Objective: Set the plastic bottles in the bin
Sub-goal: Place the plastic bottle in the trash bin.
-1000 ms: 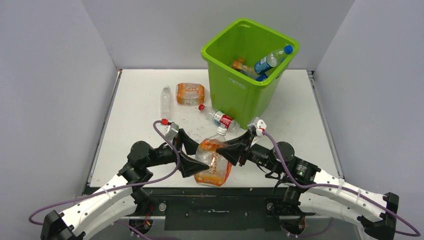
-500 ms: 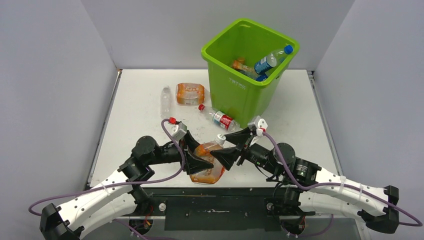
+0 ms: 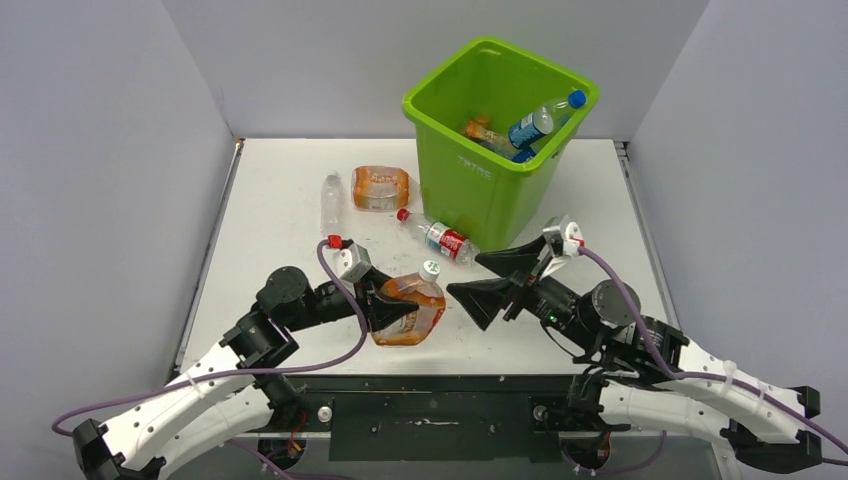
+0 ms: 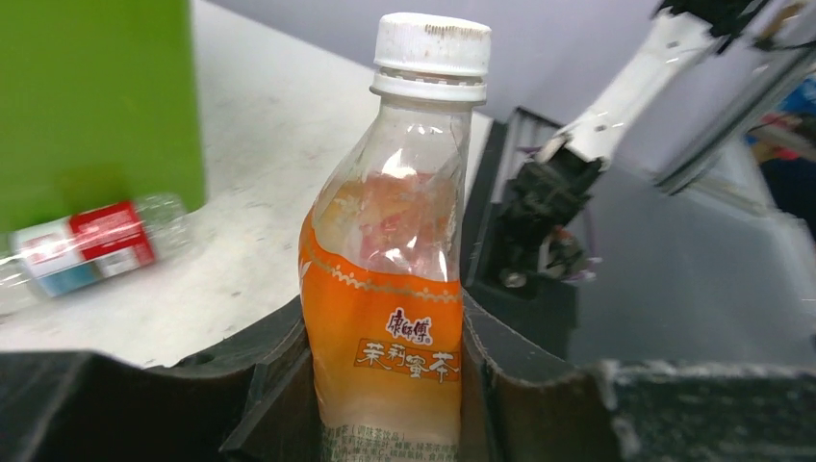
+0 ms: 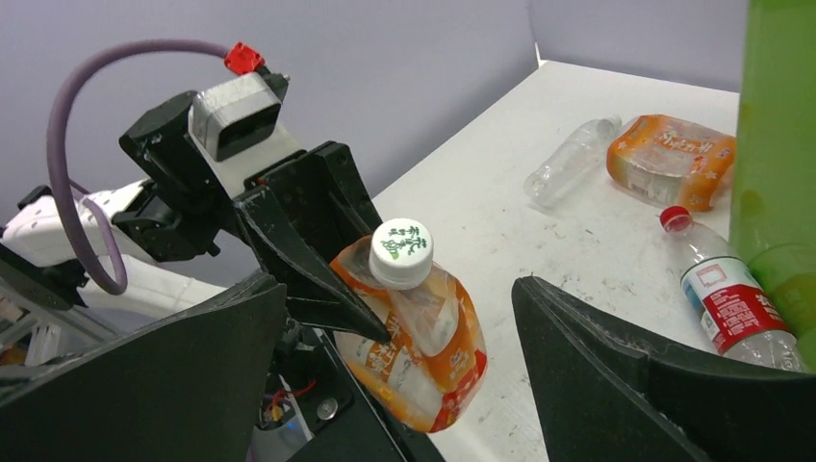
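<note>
My left gripper is shut on a crushed orange-labelled bottle with a white cap, holding it high above the table. In the left wrist view both fingers press the bottle's orange label. My right gripper stands open to the right of the bottle, apart from it; the right wrist view shows the bottle beyond its spread fingers. The lime-green bin stands at the back right with a blue-labelled bottle and an orange one inside.
On the table lie a red-labelled bottle against the bin's foot, a flattened orange bottle and a clear bottle left of the bin. Grey walls close in three sides.
The left gripper closed on the orange bottle while the right gripper opened, let it go and drew back to the right. The bottle shifted slightly left and tilted.
</note>
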`<action>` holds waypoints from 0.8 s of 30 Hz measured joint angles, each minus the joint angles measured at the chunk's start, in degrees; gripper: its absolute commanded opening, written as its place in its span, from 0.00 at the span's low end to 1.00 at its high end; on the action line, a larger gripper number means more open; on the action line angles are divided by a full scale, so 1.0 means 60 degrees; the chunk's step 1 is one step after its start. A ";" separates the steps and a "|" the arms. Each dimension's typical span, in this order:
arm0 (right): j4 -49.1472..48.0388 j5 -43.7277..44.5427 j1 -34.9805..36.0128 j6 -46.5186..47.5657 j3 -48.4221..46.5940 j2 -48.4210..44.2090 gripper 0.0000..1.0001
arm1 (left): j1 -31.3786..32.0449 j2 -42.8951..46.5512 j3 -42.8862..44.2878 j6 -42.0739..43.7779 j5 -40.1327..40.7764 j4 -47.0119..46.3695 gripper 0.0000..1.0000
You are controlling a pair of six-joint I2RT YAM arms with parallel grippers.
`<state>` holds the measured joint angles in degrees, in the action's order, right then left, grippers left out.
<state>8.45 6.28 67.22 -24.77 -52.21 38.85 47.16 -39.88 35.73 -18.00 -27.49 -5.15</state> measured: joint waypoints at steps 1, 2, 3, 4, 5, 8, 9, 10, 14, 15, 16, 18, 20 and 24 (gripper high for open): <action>0.0073 0.0113 0.0000 -0.0044 0.0000 -0.0102 0.93 | 0.0000 0.0004 0.0011 0.0273 0.0226 0.0200 0.00; 0.0142 0.0259 0.0000 -0.0131 0.0000 -0.0259 0.93 | 0.0000 0.0036 0.0018 0.0572 0.0459 0.0382 0.00; 0.0186 0.0357 0.0000 -0.0211 0.0000 -0.0342 0.93 | 0.0000 0.0095 0.0018 0.0900 0.0692 0.0543 0.00; 0.0229 0.0448 0.0000 -0.0288 -0.0004 -0.0437 0.93 | 0.0000 0.0178 0.0018 0.1228 0.0918 0.0663 0.00; 0.0262 0.0521 0.0000 -0.0364 -0.0044 -0.0525 0.93 | 0.0000 0.0277 0.0018 0.1515 0.1118 0.0714 0.00; 0.0259 0.0579 0.0000 -0.0568 -0.0321 -0.0455 0.93 | 0.0000 0.0627 0.0015 0.2397 0.1526 0.0623 0.00; 0.0248 0.0579 0.0000 -0.0627 -0.0426 -0.0346 0.93 | 0.0000 0.0743 -0.0018 0.2641 0.1599 0.0459 0.00; 0.0240 0.0579 0.0000 -0.0699 -0.0517 -0.0222 0.94 | 0.0000 0.0863 -0.0109 0.2845 0.1643 0.0200 0.00; 0.0189 0.0659 0.0000 -0.0925 -0.0605 0.0280 0.94 | 0.0000 0.1519 -0.1166 0.3333 0.1683 -0.1300 0.00; 0.0164 0.0707 0.0000 -0.0991 -0.0605 0.0372 0.94 | 0.0000 0.1738 -0.1614 0.3417 0.1679 -0.1738 0.00; 0.0142 0.0732 0.0000 -0.1013 -0.0601 0.0466 0.94 | 0.0000 0.1894 -0.1974 0.3479 0.1676 -0.2058 0.00; 0.0080 0.0743 0.0000 -0.1045 -0.0601 0.0718 0.94 | -0.0004 0.2102 -0.2499 0.3592 0.1665 -0.2386 0.00; -0.0055 0.0692 0.0000 -0.1064 -0.0601 0.1020 0.93 | -0.0011 0.2233 -0.2743 0.3665 0.1661 -0.2473 0.00; -0.0339 0.0554 0.0004 -0.1071 -0.0601 0.1701 0.91 | -0.0015 0.2463 -0.2779 0.3836 0.1661 -0.2575 0.00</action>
<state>6.42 9.61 67.24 -31.20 -55.81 49.06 47.07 -25.10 19.05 5.02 -17.52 -20.60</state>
